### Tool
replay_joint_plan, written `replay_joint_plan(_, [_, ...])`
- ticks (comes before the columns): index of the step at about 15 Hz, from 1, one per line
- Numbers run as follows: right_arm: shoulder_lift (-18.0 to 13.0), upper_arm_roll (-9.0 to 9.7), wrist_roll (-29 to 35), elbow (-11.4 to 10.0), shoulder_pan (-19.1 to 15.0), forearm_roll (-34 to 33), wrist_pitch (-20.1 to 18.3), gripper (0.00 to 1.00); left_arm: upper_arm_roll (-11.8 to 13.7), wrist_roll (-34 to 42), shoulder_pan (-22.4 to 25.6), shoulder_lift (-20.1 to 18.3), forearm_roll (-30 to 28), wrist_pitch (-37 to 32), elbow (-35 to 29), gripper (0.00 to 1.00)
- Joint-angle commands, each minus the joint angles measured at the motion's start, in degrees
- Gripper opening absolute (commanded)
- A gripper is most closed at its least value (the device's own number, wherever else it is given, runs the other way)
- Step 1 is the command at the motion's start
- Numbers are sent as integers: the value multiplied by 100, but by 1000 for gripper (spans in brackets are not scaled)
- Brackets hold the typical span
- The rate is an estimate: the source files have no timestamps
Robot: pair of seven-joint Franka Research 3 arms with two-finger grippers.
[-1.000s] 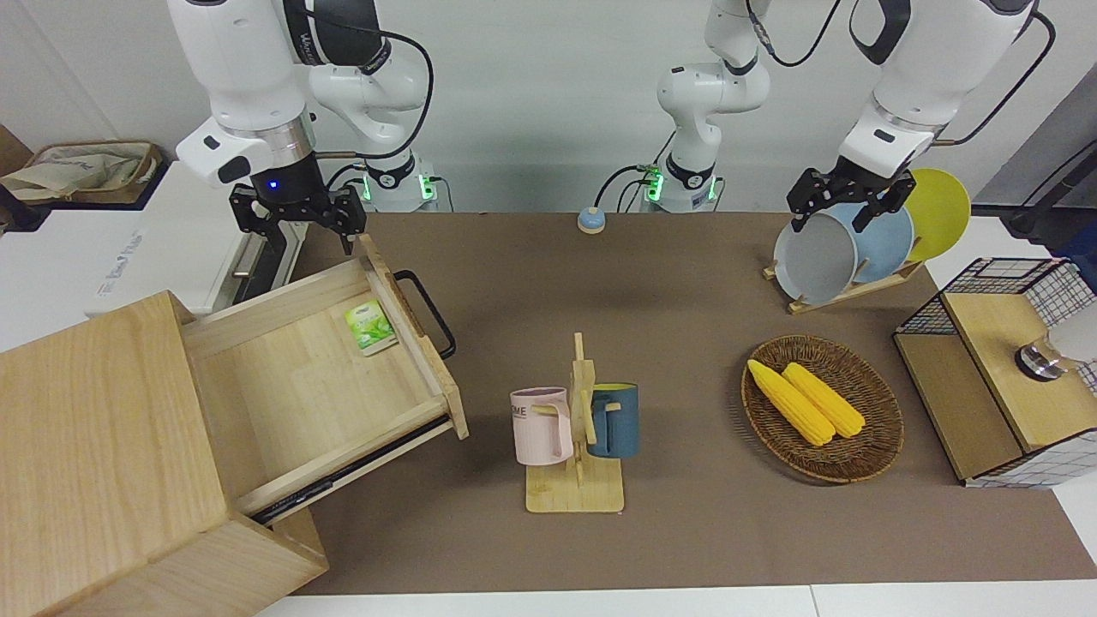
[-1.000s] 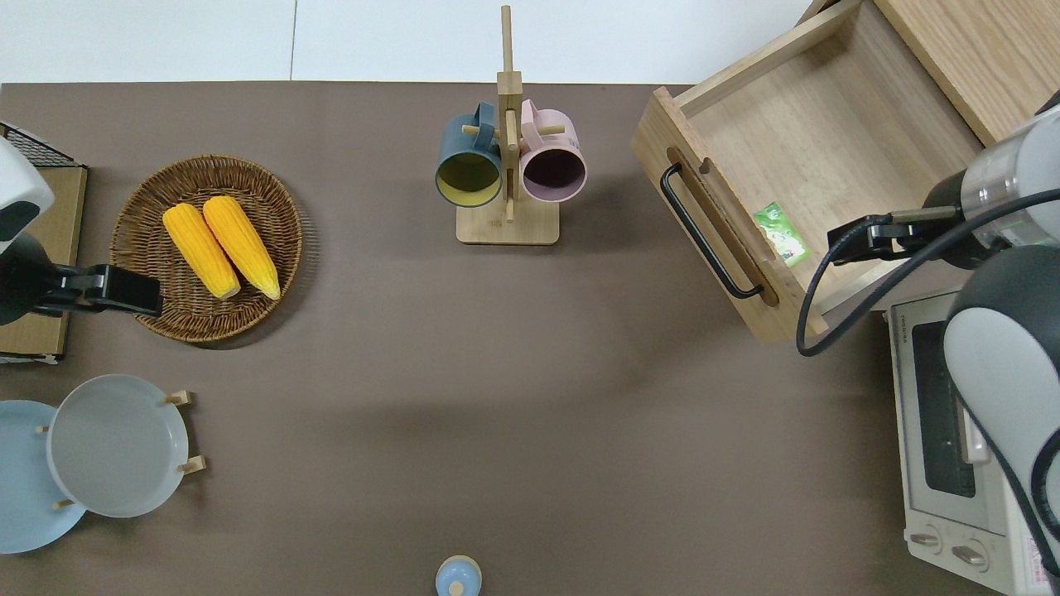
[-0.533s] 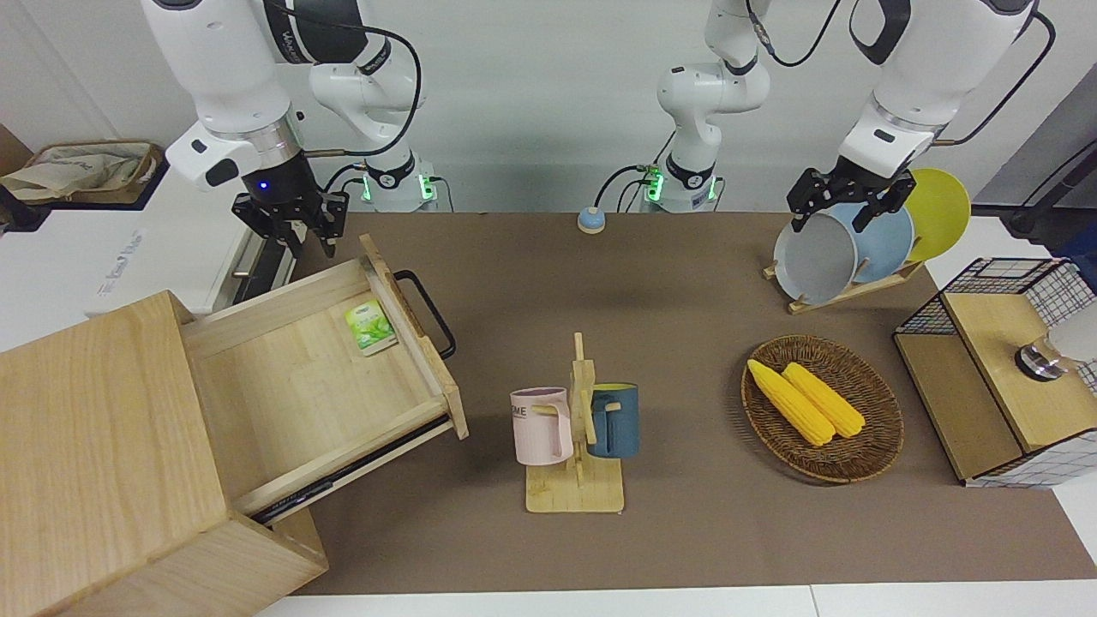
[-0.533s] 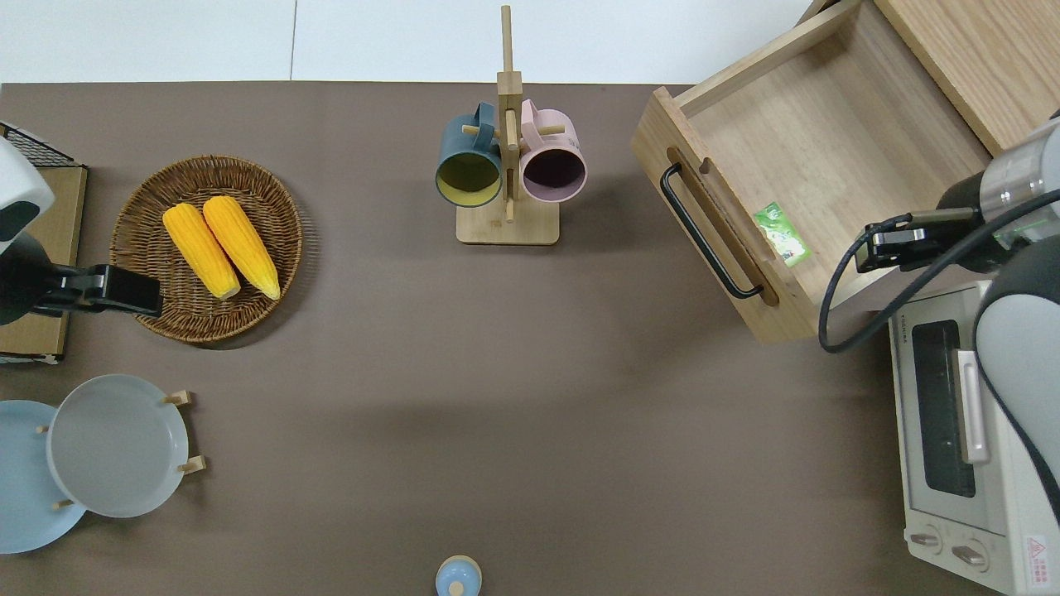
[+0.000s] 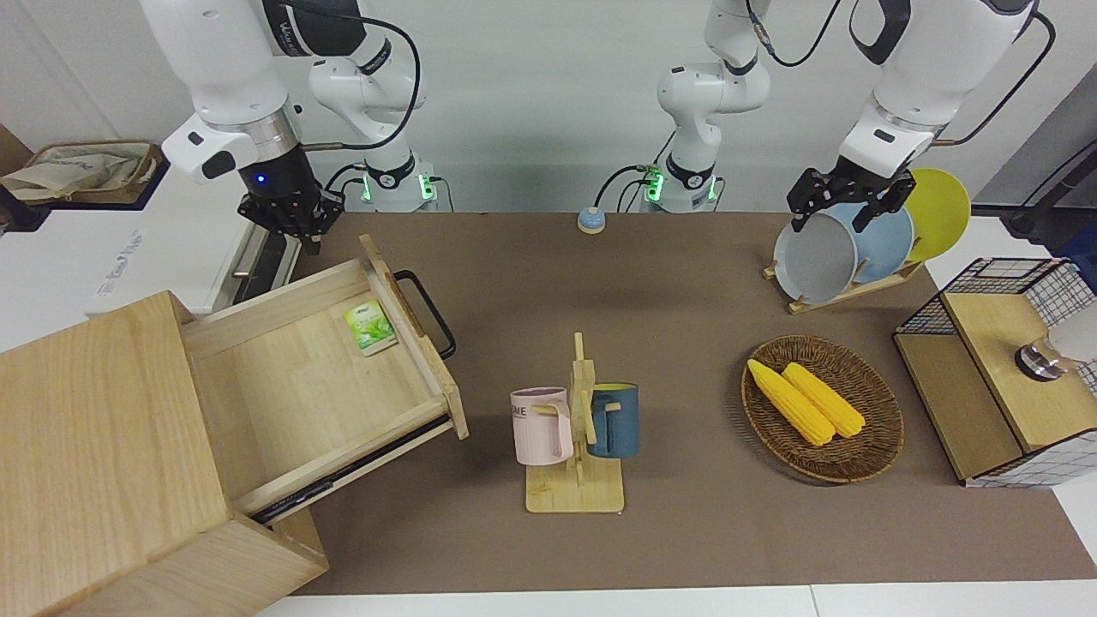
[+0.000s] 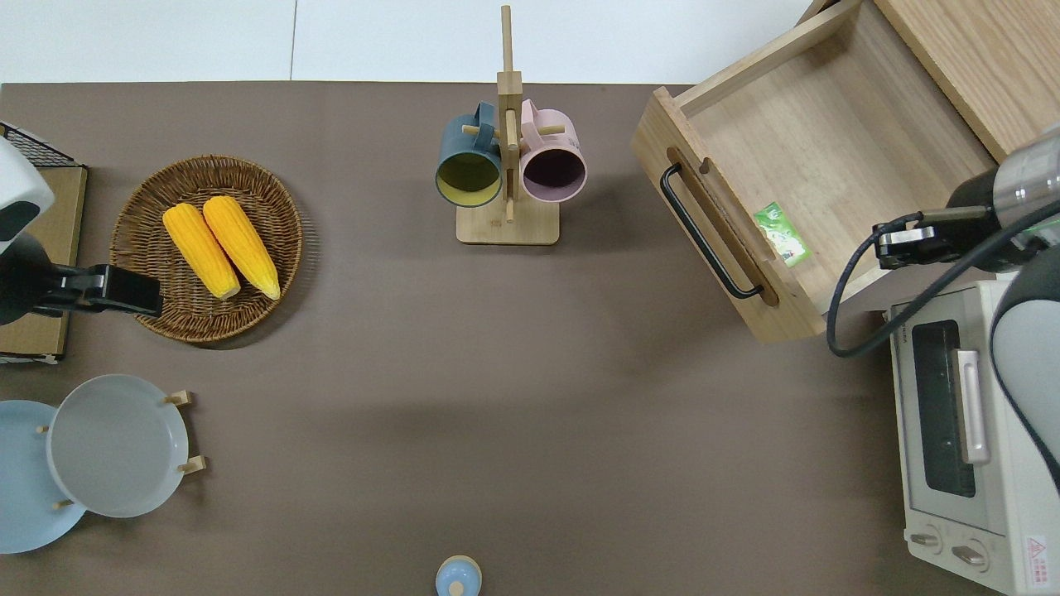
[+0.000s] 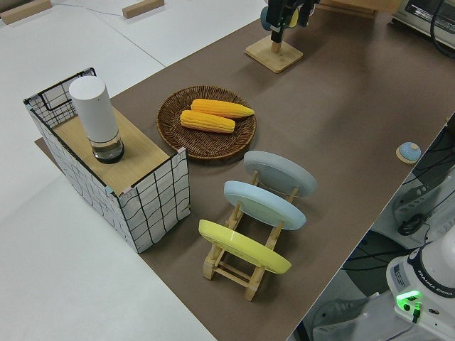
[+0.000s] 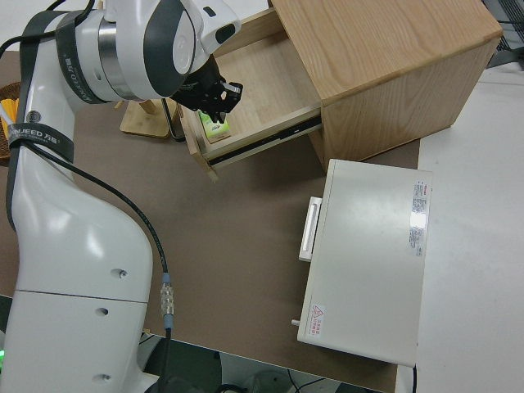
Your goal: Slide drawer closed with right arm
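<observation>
The light-wood drawer (image 5: 300, 386) stands pulled far out of the pale wooden cabinet (image 5: 94, 446), with its black bar handle (image 5: 426, 313) facing the middle of the table. It also shows in the overhead view (image 6: 811, 141) and the right side view (image 8: 270, 90). A green packet (image 5: 370, 326) lies inside it near the front panel. My right gripper (image 5: 291, 224), with its blue light on, hangs in the air by the drawer's side wall nearest the robots and touches nothing. It also shows in the right side view (image 8: 217, 98). My left arm is parked.
The white oven (image 6: 969, 447) stands next to the drawer, nearer the robots. A mug stand (image 5: 576, 428) with two mugs stands mid-table near the drawer front. A basket with corn (image 5: 821, 407), a plate rack (image 5: 857, 244) and a wire box (image 5: 1003, 368) are toward the left arm's end.
My right gripper has closed. The drawer has not moved.
</observation>
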Motion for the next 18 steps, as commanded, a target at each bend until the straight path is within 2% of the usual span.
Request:
replay_joint_plan(1, [-201,20,-145,146,-35,85,-52,0,-37,56,22,65,98,-113,140,993])
replay_joint_plan(4, [-289,64,-49,217,35,85,-61,0,-37,56,22,65,98,-113,149,993])
replay_joint_plan(6, [-350,134,379,225,71,120,-26,0,-37,56,22,65,98,-113,149,993])
replay_joint_plan(8, [-350,292,881,225,211,85,0,0,-37,56,22,65,98,-113,140,993])
replay_joint_plan(10, [-342,293,1460,217,543,76,26,0,-37,56,22,65,98,-113,149,993])
replay_joint_plan(15, [-237,319,3007,199,1230,59,395,0,-37,56,22,65,98,-113,149,993])
replay_joint_plan(18, [18,319,3877,173,1607,-134,519,0,-37,56,22,65,98,-113,149,993])
